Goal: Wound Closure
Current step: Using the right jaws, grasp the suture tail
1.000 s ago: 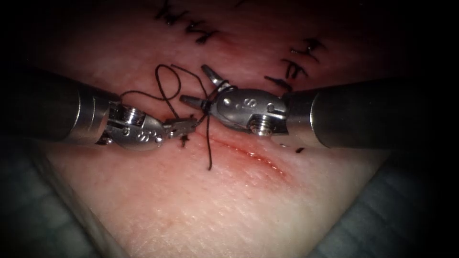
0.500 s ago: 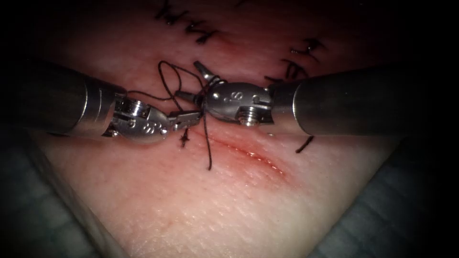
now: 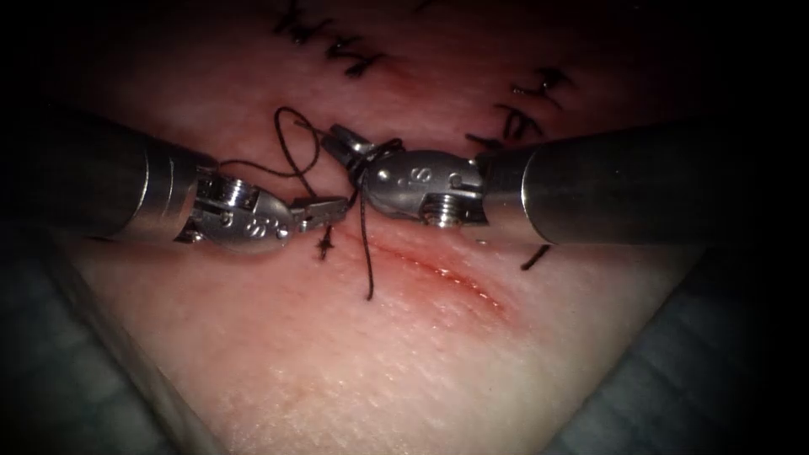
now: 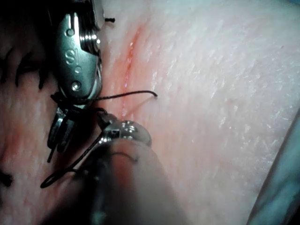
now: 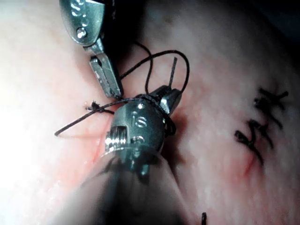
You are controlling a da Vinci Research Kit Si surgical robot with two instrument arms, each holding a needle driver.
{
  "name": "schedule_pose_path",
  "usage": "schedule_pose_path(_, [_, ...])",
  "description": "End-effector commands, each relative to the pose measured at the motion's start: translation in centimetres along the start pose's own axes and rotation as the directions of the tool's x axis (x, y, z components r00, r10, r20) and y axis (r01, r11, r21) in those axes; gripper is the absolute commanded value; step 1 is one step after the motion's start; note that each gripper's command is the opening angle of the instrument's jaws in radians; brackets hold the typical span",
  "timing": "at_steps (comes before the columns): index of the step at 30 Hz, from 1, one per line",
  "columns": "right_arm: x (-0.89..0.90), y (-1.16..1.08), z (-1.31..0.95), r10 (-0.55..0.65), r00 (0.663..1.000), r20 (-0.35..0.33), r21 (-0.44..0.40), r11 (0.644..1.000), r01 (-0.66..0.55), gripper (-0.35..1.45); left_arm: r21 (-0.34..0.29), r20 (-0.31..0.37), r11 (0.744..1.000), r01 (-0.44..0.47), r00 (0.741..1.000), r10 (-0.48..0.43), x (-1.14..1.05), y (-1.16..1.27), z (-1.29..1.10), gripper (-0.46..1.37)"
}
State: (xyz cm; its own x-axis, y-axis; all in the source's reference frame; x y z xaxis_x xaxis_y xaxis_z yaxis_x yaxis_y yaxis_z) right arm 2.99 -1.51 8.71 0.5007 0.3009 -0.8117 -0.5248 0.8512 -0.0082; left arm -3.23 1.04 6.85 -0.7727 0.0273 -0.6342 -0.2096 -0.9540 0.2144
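Your right claw [image 3: 337, 141] has slid left toward the left claw and swung its tip upward. The thread [image 3: 364, 244] stays wound round it just behind the tip, and the loose loop above the left claw has drawn in a little.

That thread hangs down from the wrap past the left claw's tip and ends as a free tail lying on the tissue [image 3: 379, 371], just left of the cut [image 3: 447, 274]. Your left claw [image 3: 333, 206] is pressed together on the thread right beside the wrap, almost touching the right claw. A small knot [image 3: 323, 247] sits on the tissue just below it. Whether the right claw is gripping anything I cannot tell, and I cannot say where the needle lies.

From the right wrist, the wrap [image 5: 161, 110] crosses the right claw [image 5: 169, 101] snugly, with the left claw [image 5: 110, 82] close in front. To my eye, the wrap is what matters now. Keep your left claw's pull light and steady so the turn neither slips off the tip nor drags on the knot.

The cut, beyond and below the right claw, holds a thin line of red fluid [image 3: 459, 282]. Finished stitches [image 3: 522, 122] lie above that claw's shaft.
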Motion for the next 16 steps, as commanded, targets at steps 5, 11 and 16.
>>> schedule_pose_path(5, [0.01, 0.00, -0.01, -0.006, 1.000, 0.000, -0.004, 1.000, 0.006, -0.35, 0.000, -0.003, 1.000, 0.000, 1.000, 0.000, -0.01, 0.00, -0.01, -0.35])
schedule_pose_path(11, [0.03, 0.00, -0.02, -0.011, 1.000, 0.000, -0.002, 1.000, 0.011, -0.35, 0.000, -0.002, 1.000, 0.000, 1.000, 0.000, 0.00, 0.00, -0.01, -0.35])
schedule_pose_path(16, [0.05, 0.01, -0.05, -0.015, 1.000, 0.004, -0.005, 1.000, 0.015, -0.35, 0.002, -0.004, 1.000, 0.001, 1.000, -0.001, 0.00, 0.00, -0.01, -0.35])
